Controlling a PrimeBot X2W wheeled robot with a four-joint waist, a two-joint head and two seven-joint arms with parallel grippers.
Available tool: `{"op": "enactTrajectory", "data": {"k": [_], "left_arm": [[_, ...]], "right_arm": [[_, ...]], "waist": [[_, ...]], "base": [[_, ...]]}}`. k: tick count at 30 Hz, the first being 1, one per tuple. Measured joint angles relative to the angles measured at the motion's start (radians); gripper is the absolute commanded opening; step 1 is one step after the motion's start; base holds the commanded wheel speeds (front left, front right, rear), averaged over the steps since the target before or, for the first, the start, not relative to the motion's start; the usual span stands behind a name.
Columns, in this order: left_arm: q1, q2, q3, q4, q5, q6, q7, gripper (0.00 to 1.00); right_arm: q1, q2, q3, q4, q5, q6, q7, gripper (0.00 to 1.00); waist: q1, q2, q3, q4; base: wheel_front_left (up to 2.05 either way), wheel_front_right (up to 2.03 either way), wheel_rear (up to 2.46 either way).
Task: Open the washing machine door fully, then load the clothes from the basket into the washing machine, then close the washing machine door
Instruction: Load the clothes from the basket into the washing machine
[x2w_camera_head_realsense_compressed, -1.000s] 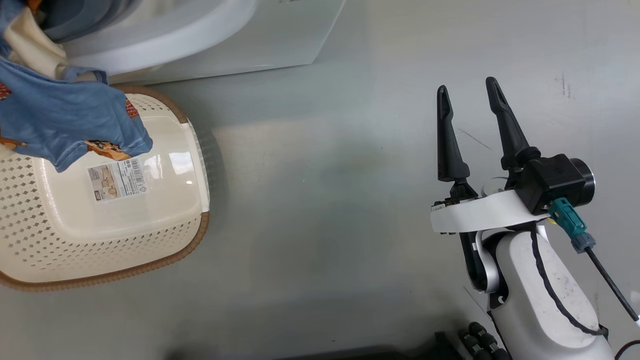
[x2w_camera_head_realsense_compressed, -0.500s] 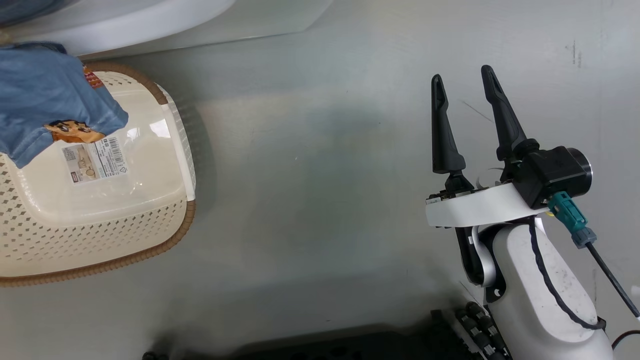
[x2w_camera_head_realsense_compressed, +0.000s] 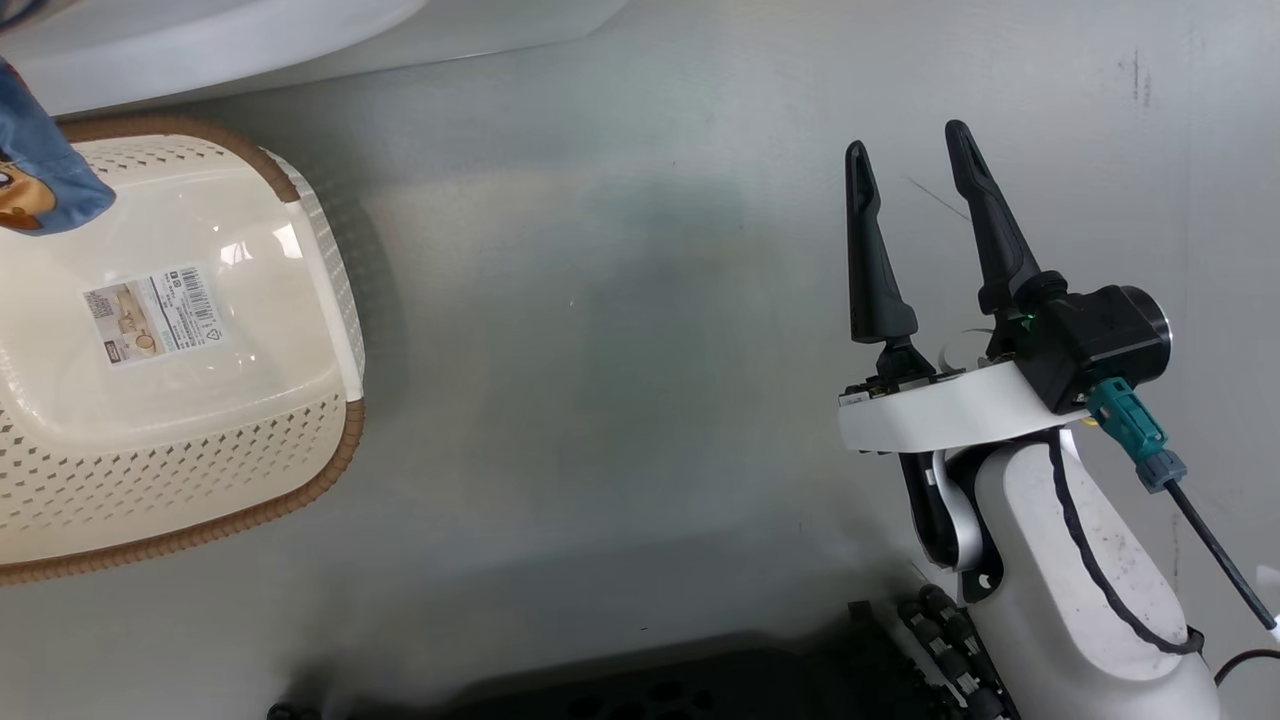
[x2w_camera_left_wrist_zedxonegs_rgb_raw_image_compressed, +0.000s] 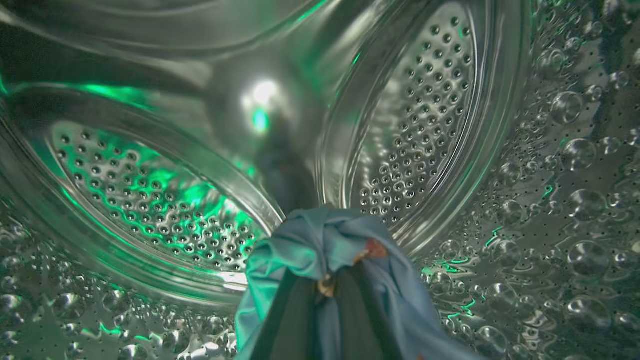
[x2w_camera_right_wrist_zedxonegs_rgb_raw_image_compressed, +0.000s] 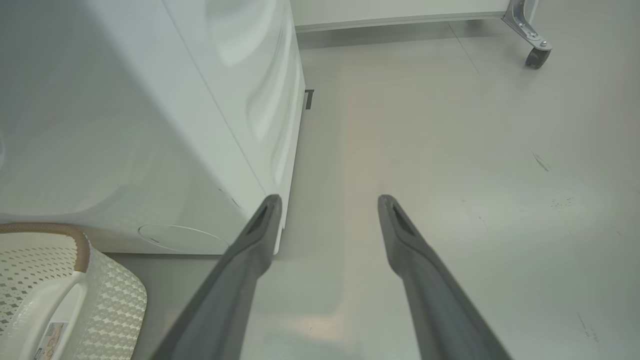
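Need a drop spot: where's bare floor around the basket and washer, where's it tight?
Free: floor between basket and open right gripper; floor beside the washer out to the caster. Tight: gap between basket and washer; left gripper, shut on clothes, is in the drum.

A smooth, pale grey floor (x2w_camera_head_realsense_compressed: 620, 330) is seen, glossed by soft reflected light and marked by dark scuffs (x2w_camera_right_wrist_zedxonegs_rgb_raw_image_compressed: 541, 161); a caster wheel (x2w_camera_right_wrist_zedxonegs_rgb_raw_image_compressed: 536, 57) is set near a low white panel (x2w_camera_right_wrist_zedxonegs_rgb_raw_image_compressed: 400, 12)
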Motion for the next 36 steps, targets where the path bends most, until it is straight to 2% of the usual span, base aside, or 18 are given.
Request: {"op": "enactTrajectory", "data": {"k": [4,6,7,8,9,26,36], "left_arm": [[-0.014,-0.001,-0.025,-0.007,0.042,0.0,-0.08,0.0],[-0.016,-0.004,-0.028,0.006,0.042,0.0,-0.086,0.0],[-0.016,-0.005,-0.032,0.021,0.042,0.0,-0.082,0.24],[-0.015,-0.01,-0.034,0.038,0.039,0.0,-0.081,0.83],[-0.014,-0.018,-0.034,0.054,0.034,0.0,-0.082,1.0],[0.01,-0.096,-0.043,0.191,-0.011,0.0,-0.093,1.0],[0.053,-0.137,-0.057,0.207,-0.036,0.0,-0.096,1.0]], "right_arm": [[-0.006,0.0,0.002,0.0,0.005,0.0,0.0,1.0],[-0.009,0.0,0.002,0.0,0.006,0.0,0.0,1.0],[-0.01,0.0,0.002,0.0,0.007,0.0,0.0,1.0],[-0.01,0.0,0.002,0.0,0.009,0.0,0.0,1.0],[-0.01,0.0,0.001,0.001,0.009,0.0,0.0,1.0],[-0.019,0.0,-0.029,0.035,0.002,-0.007,0.0,1.0],[-0.019,0.0,-0.044,0.054,-0.004,-0.007,0.0,1.0]], "waist": [[0.0,0.0,0.006,-0.006],[0.0,0.0,0.008,-0.008],[0.0,0.0,0.009,-0.008],[0.0,0.0,0.009,-0.008],[0.0,0.0,0.009,-0.008],[0.0,0.0,-0.043,0.029],[0.0,0.0,-0.104,0.055]], "base": [[0.0,0.0,0.0],[0.0,0.0,0.0],[0.0,0.0,0.0],[0.0,0.0,0.0],[0.0,0.0,0.0],[0.0,0.0,0.0],[0.0,0.0,0.0]]}}
